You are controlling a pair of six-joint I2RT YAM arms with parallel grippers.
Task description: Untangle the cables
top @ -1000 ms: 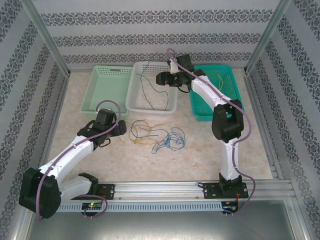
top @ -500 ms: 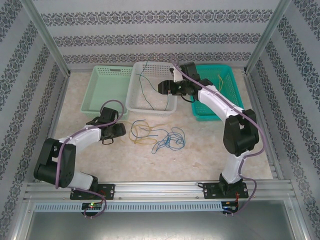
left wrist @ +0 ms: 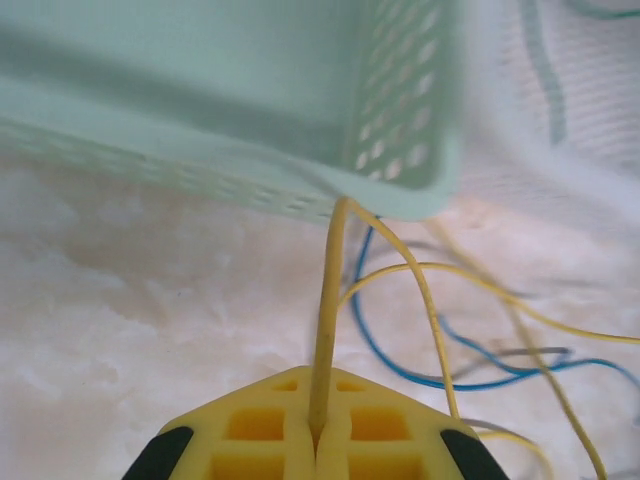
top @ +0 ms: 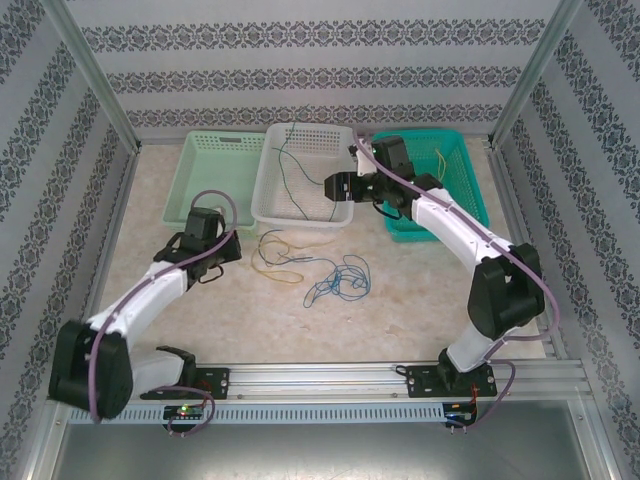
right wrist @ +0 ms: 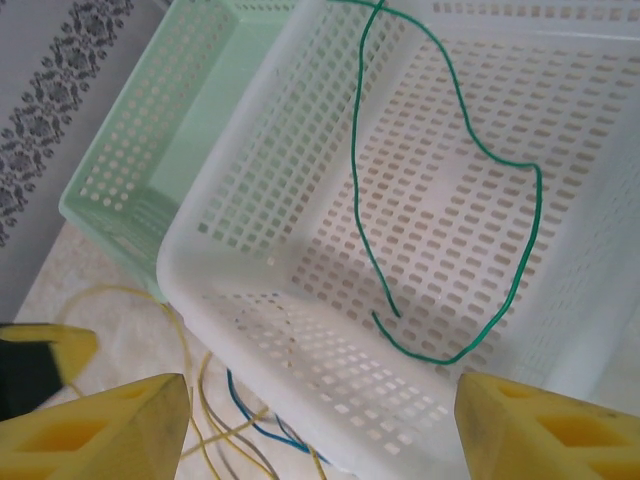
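The left claw (left wrist: 318,432) is clamped on a yellow cable (left wrist: 327,300) (pinched right between its fingertips), left of the middle of the surface (top: 420,290). Beyond it, loose yellow and blue cables (top: 338,280) lie tangled mid-surface. Farther on, the right claw (right wrist: 320,420) hovers with its jaws spread, holding nothing, above the white basket (right wrist: 250,290) at the far edge, where a green cable (right wrist: 539,185) lies.

Yellow cable (left wrist: 327,300), blue cable (top: 338,280) tangled on tabletop (top: 420,290); green cable (right wrist: 352,150) in white basket (right wrist: 250,330).

Overhead plus wrist close-ups; shared cables (top: 337,282)
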